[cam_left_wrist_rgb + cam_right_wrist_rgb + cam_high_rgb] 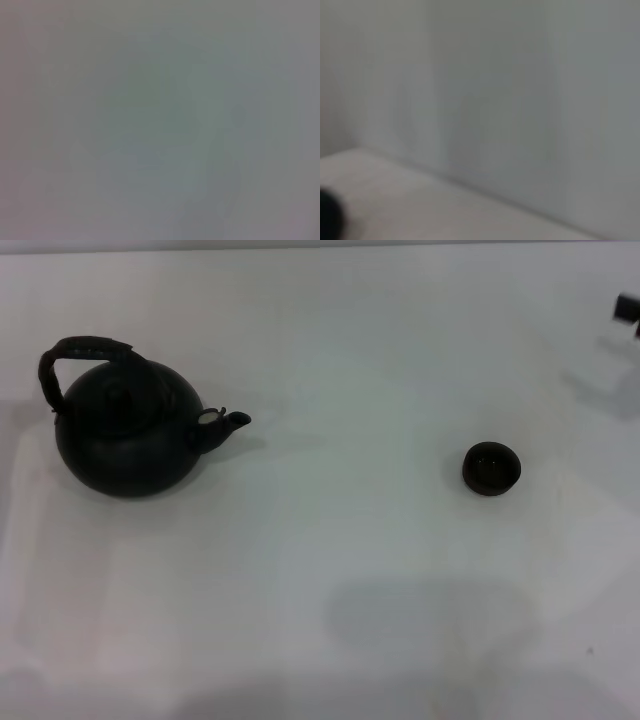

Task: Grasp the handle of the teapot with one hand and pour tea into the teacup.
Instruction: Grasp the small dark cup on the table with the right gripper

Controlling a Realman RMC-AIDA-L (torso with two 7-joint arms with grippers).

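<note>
Teapot (125, 435), teacup (491, 468) stand apart (left wrist shows neither); right gripper (628, 310) state untellable.

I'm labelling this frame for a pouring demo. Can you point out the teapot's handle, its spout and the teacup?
handle (88, 346): head view, on the wrapped brownish top of the arch.
spout (236, 421): head view, on the short tip, pointing toward the cup.
teacup (491, 467): head view, on its dark inside.

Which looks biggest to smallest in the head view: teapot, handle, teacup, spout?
1. teapot, by far the largest.
2. handle, arching over the pot's body.
3. teacup, standing apart on the white table.
4. spout, a bit smaller than the cup; close, so this last pair is less sure.
</note>
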